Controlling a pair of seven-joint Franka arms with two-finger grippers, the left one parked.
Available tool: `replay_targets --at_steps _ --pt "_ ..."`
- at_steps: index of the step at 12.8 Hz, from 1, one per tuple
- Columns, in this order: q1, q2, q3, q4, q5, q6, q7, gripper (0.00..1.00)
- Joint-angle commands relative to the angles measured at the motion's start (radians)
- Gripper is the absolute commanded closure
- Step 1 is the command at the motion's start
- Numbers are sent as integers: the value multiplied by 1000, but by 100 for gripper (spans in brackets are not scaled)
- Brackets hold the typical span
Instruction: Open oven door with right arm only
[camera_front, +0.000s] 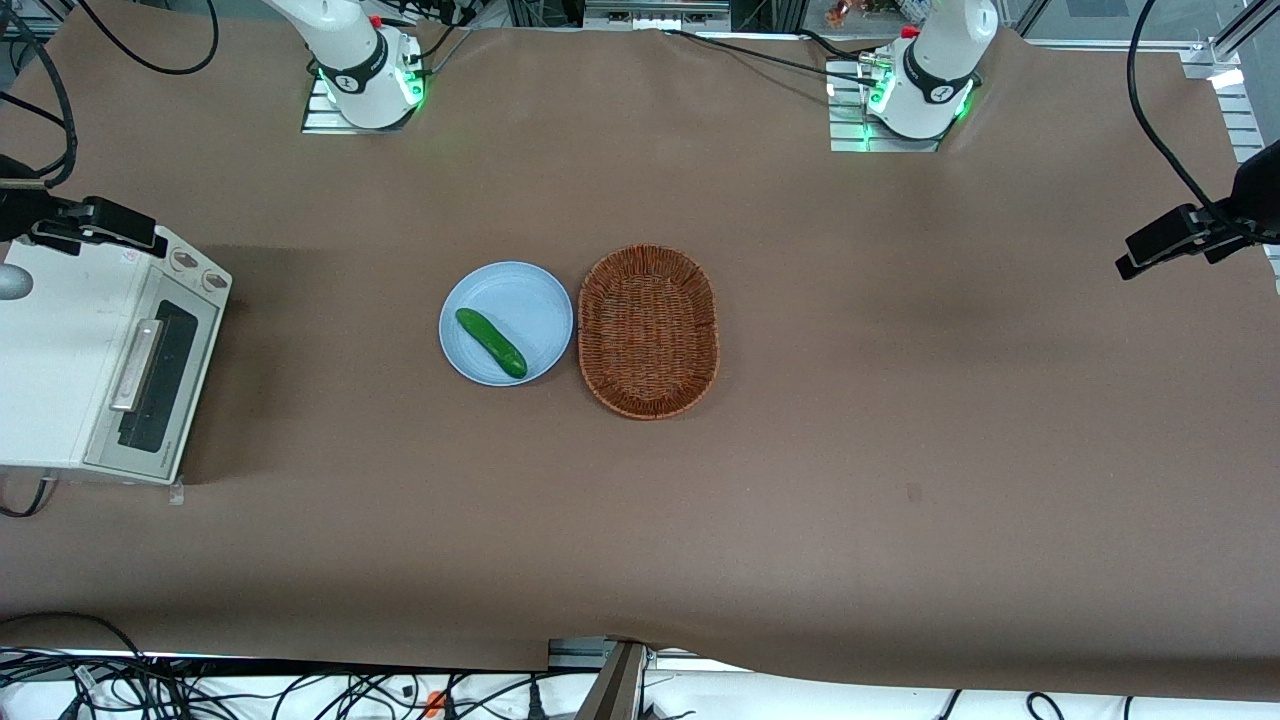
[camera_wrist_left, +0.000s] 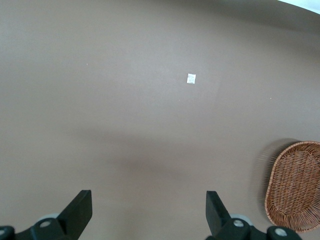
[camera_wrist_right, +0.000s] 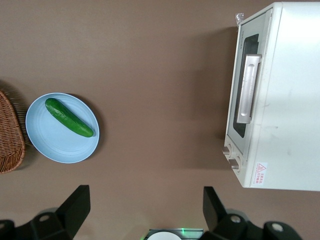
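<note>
though closed, glassy oven door (camera_wrist_right: 243, 90) (hand (camera_wrist_right: 145, 210) spread)

Oven door (camera_front: 158, 385) shut, silver-framed dark glass; right arm's gripper (camera_wrist_right: 142, 207) above the toaster oven (camera_front: 60, 350), fingers (camera_wrist_right: 75, 205) apart.

The right arm (camera_front: 350, 60) is glossy white, rising from a round base ringed by a black band with a small white mark, bolted to a ribbed metal plate. Green light glows at the foot of the base, a red knob sits beside it, and black cables trail away. The gripper (camera_wrist_right: 142, 210) is matt black, its two wedge-shaped fingers (camera_wrist_right: 75, 205) standing well apart, with round silver screw heads just beneath each.
</note>
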Motion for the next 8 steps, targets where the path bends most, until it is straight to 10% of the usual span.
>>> replay_targets --at_steps 1,8 --pt "-14 -16 2 2 7 -4 -16 0" --pt "-16 -5 2 1 8 -10 -16 0"
